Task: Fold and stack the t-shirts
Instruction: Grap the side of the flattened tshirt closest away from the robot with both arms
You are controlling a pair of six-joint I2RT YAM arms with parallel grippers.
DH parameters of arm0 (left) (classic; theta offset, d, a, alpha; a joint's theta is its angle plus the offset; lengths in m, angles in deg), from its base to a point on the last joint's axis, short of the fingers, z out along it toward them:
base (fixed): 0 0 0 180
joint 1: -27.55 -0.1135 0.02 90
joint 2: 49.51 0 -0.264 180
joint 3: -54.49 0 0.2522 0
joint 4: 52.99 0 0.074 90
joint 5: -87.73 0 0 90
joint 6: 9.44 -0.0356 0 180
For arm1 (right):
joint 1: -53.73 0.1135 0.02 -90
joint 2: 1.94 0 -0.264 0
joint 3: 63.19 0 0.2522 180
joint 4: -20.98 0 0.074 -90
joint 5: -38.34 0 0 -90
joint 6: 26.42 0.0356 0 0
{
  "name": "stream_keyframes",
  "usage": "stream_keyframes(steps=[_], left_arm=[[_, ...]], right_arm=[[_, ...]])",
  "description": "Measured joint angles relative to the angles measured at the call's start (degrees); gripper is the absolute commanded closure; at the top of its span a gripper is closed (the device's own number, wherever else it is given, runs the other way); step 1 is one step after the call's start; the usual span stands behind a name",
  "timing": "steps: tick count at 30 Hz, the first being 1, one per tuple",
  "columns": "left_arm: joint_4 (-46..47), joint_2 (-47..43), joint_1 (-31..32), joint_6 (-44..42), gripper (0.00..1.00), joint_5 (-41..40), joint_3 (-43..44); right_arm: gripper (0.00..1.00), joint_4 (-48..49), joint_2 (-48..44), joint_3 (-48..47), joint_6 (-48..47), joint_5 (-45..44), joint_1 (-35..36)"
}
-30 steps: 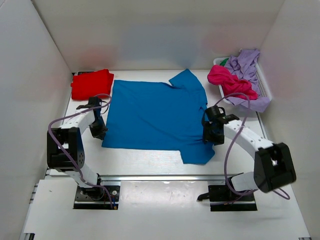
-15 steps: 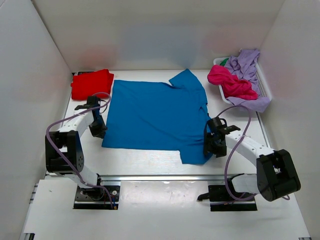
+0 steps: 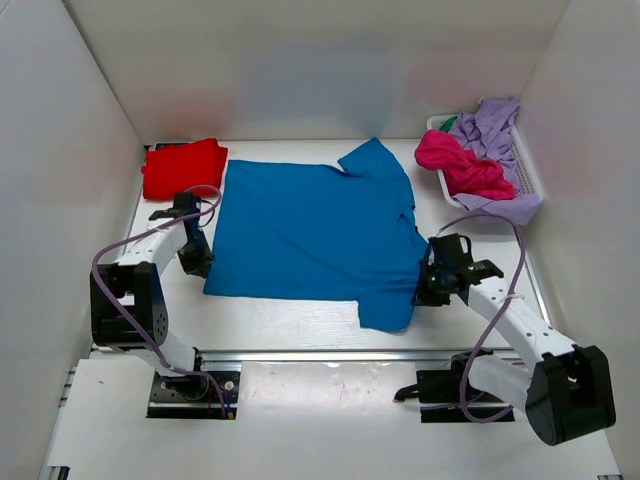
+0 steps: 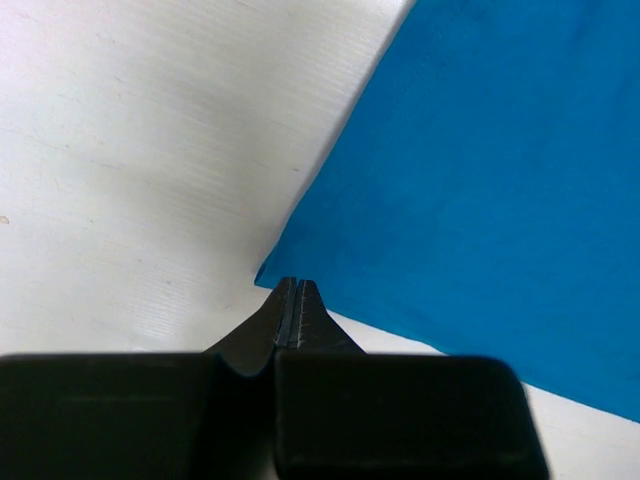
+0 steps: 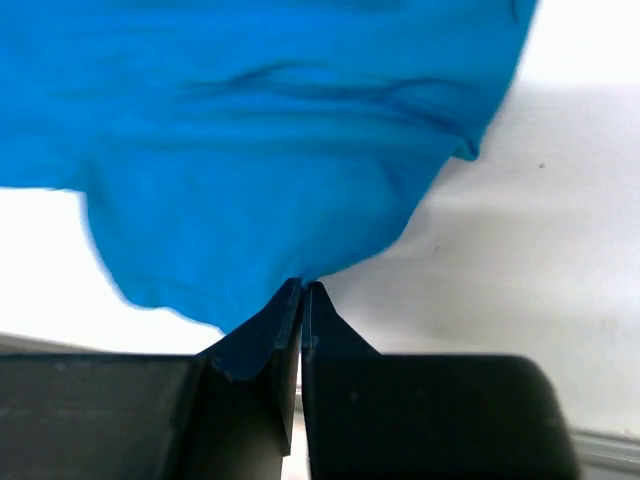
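A bright blue t-shirt lies spread flat in the middle of the table. My left gripper is at its near left corner. In the left wrist view that gripper is shut, with the blue t-shirt corner lying flat beneath its tips. My right gripper is at the near right sleeve. In the right wrist view this gripper is shut on the edge of the blue t-shirt, which bunches toward its tips. A folded red t-shirt lies at the back left.
A white slatted basket stands at the back right, holding a crumpled magenta pink t-shirt and a lilac t-shirt that hangs over its rim. White walls close in the table on three sides.
My right gripper moved nearer and to the right along the sleeve, then closed on its edge. The left gripper stayed shut at the shirt's corner.
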Motion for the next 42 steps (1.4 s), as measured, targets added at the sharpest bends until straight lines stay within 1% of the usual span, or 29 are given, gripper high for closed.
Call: stream_keyframes(steps=[2,4,7,9,13,17,19,23,25,28,29,31,32,33,35,36,38,39,40,41,42], left_arm=[[-0.4,-0.6,0.0,0.0,1.0,0.4,0.0],[-0.6,-1.6,0.0,0.0,1.0,0.7,0.1],[-1.0,-3.2,0.1,0.0,1.0,1.1,0.9],[-0.9,-3.5,0.9,0.1,1.0,1.1,1.2],[-0.8,-3.6,2.2,0.2,1.0,1.7,1.2],[-0.9,-3.5,2.4,0.4,1.0,1.2,1.2],[-1.4,-3.0,2.6,0.4,0.97,-0.2,1.1],[-1.4,-0.7,2.6,0.1,0.85,-2.0,0.1],[-1.2,0.5,2.6,0.1,0.76,-2.1,-0.8],[-1.2,2.7,3.2,0.2,0.66,-2.2,-2.0],[-1.2,3.3,3.6,0.2,0.64,-2.3,-2.3],[-1.2,3.8,4.1,0.4,0.59,-2.3,-2.7],[-1.2,4.0,4.3,0.4,0.53,-2.3,-2.8],[-1.2,4.0,4.4,0.3,0.5,-2.3,-2.9],[-1.2,4.0,4.4,0.4,0.47,-2.5,-3.1],[-1.0,4.2,4.4,0.4,0.44,-2.6,-3.2],[-0.4,4.4,4.4,0.3,0.33,-2.8,-3.6],[-0.3,4.5,4.4,0.2,0.32,-2.9,-3.8],[-0.4,4.6,4.4,0.3,0.31,-3.3,-3.8],[-0.4,4.6,4.3,0.2,0.33,-3.5,-3.8],[-0.4,4.6,4.1,0.2,0.36,-3.5,-3.8]], right_arm=[[1.0,-3.7,-1.4,-4.0,-0.2,0.3,0.1],[1.0,-5.3,-2.4,-7.1,-0.4,0.7,-0.4],[1.0,-6.5,-3.5,-11.0,-1.6,2.6,-4.0],[1.0,-6.7,-3.0,-11.3,-2.2,3.0,-5.7],[1.0,-6.1,-0.1,-9.4,-3.3,3.4,-3.7],[1.0,-4.7,5.5,-8.3,-4.5,3.9,-4.0],[1.0,-4.0,7.5,-8.3,-4.6,3.4,-4.0],[0.99,-2.5,8.2,-8.2,-4.7,3.2,-2.8],[0.96,-1.7,8.2,-8.0,-4.6,3.0,-2.5],[0.96,-1.4,8.2,-7.4,-4.5,2.9,-2.5],[0.96,-1.1,8.2,-7.1,-4.5,3.0,-2.5],[0.96,-1.1,8.1,-6.6,-4.5,2.9,-2.6],[0.96,-1.0,8.1,-6.4,-4.5,3.0,-2.6],[0.96,-1.1,8.1,-6.2,-4.5,2.9,-2.6],[0.95,-1.1,8.1,-6.1,-4.6,2.8,-2.6],[0.94,-1.1,8.1,-6.0,-4.7,2.7,-2.6],[0.9,-1.0,8.1,-6.0,-4.7,2.6,-2.7],[0.88,-1.0,8.1,-5.9,-4.7,2.5,-2.7],[0.8,-0.9,8.0,-5.7,-4.7,2.5,-2.9],[0.7,-0.9,7.8,-5.6,-4.6,2.4,-3.0],[0.63,-0.9,7.6,-5.4,-4.5,2.3,-3.0]])
